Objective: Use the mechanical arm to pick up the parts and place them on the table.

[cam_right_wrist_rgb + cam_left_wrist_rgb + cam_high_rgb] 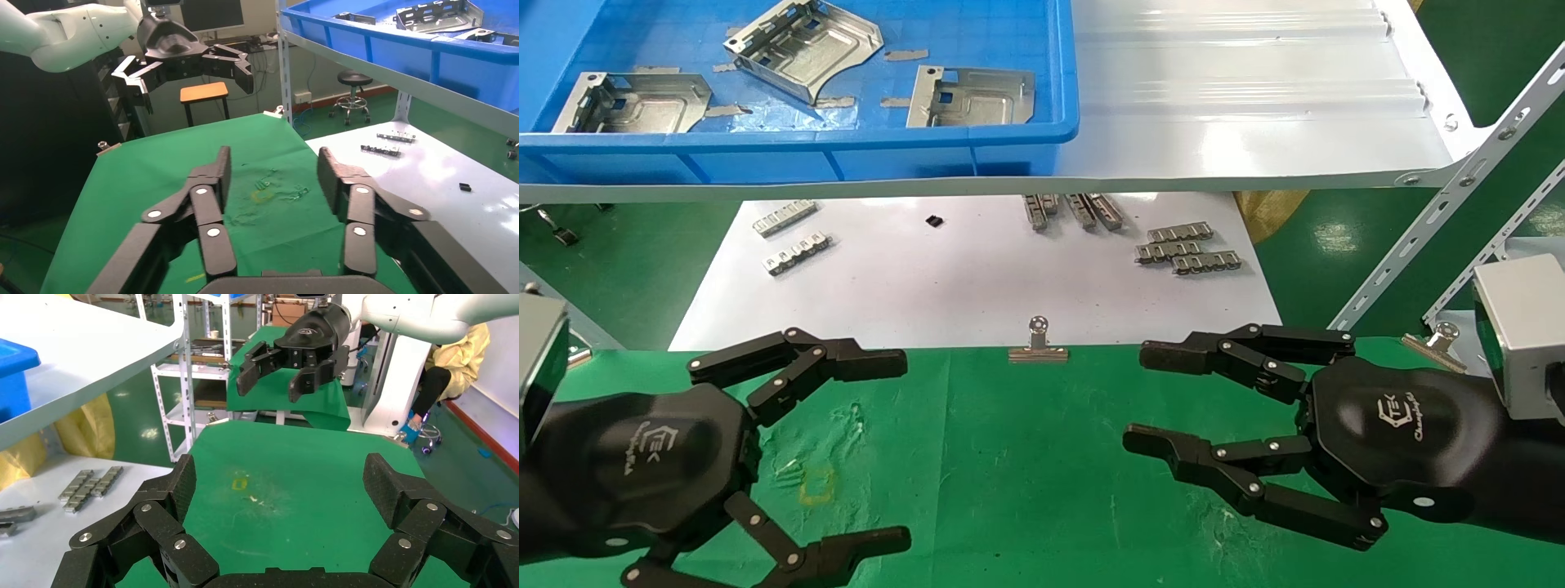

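Nearest, both grippers hover over the table point(1026, 457) — the left gripper point(878, 449) with fingers spread wide and empty, the right gripper point(1148, 400) likewise spread, facing it. Beyond the table's far edge sits a binder clip point(1037, 341), then the white sheet point(977, 278) with toothed strips point(1187, 249). Farthest, above the sheet, three parts point(805, 45) lie in the blue bin point(846, 151).

Bright, even overhead light, strong white glare on the glossy upper shelf point(1254, 106) and white sheet point(977, 278), soft faint shadows under the shelf edge, specular highlights on the black left end effector point(903, 445), green surface point(1026, 474) evenly lit, head view sharp, wrist backgrounds slightly soft
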`<action>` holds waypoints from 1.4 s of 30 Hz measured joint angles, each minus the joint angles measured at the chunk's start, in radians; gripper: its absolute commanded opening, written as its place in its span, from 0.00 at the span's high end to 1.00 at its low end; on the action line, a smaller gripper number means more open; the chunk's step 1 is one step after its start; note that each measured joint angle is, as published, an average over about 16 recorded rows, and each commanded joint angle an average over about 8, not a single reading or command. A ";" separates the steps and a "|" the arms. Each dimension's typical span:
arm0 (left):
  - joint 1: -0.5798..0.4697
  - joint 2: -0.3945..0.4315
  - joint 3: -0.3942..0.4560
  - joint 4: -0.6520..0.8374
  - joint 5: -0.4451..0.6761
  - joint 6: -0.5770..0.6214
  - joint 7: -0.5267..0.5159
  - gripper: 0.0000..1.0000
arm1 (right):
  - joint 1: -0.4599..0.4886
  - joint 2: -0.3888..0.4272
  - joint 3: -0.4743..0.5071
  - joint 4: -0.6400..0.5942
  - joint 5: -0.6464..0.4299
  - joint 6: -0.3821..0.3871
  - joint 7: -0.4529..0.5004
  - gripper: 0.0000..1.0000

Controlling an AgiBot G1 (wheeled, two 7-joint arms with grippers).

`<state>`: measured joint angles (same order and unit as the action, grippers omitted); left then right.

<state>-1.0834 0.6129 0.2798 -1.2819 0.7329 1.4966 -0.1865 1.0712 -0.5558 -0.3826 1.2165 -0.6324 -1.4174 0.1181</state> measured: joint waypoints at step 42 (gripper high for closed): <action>-0.976 0.454 0.252 1.163 0.657 -0.447 0.168 1.00 | 0.000 0.000 0.000 0.000 0.000 0.000 0.000 1.00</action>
<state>-2.0593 1.0670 0.5322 -0.1186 1.3897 1.0492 -0.0184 1.0712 -0.5558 -0.3826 1.2165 -0.6324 -1.4174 0.1181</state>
